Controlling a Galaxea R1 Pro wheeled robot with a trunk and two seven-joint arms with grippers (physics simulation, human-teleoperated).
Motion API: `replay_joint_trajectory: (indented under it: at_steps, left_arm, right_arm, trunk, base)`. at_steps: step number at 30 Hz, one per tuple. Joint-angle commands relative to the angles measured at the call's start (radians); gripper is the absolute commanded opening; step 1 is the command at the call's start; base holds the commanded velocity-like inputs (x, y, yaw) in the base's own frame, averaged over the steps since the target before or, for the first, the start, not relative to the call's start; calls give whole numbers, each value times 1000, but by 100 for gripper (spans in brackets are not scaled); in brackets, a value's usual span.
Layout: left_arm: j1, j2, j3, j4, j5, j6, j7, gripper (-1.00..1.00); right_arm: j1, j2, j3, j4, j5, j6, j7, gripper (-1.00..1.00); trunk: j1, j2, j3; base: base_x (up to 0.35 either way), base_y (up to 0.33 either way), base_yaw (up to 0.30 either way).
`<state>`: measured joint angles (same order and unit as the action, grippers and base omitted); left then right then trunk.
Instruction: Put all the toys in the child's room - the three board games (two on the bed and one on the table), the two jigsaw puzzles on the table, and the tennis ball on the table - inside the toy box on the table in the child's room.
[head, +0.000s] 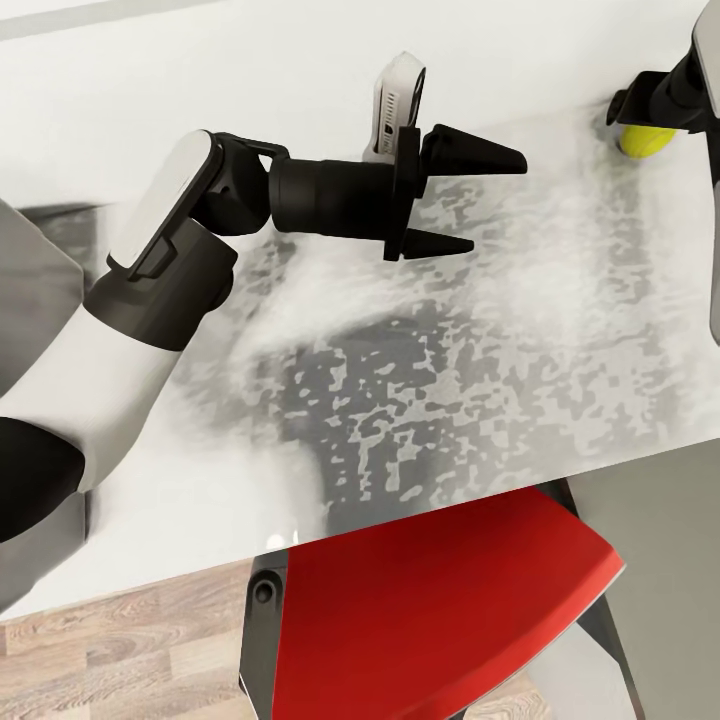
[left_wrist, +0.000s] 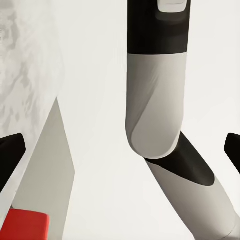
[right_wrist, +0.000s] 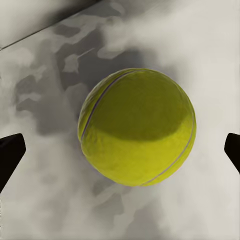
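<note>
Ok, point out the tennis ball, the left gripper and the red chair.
tennis ball (right_wrist: 137, 127): right wrist view, middle of its yellow felt.
left gripper (head: 490, 200): head view, midway between its fingertips.
red chair (head: 430, 610): head view, its seat.

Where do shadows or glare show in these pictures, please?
Right wrist view: the tennis ball is lit below, shaded on its upper half, casting a soft shadow on the table. Head view: mottled glossy reflections across the tabletop, sharp throughout.
</note>
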<state>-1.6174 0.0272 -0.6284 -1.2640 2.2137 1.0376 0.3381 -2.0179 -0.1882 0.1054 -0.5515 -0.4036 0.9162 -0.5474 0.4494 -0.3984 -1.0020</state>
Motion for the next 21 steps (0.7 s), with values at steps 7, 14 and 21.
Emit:
replay_joint_trajectory:
  at_steps: [7, 14, 21]
  left_arm:
    - [-1, 0, -2, 0, 10, -1, 9, 100]
    - [-1, -1, -1, 0, 10, -1, 9, 100]
    - [-1, -1, -1, 0, 10, -1, 11, 100]
  right_arm:
    - [-1, -2, 8, 0, -11, 2, -8, 100]
    - [-1, -3, 8, -1, -11, -1, -8, 100]
    - [-2, -3, 8, -1, -11, -2, -8, 100]
  trunk:
    - [1, -2, -2]
    - [1, -2, -8]
    - [1, -2, -18]
  base:
    - [0, 0, 0]
    - [0, 0, 0]
    - [0, 0, 0]
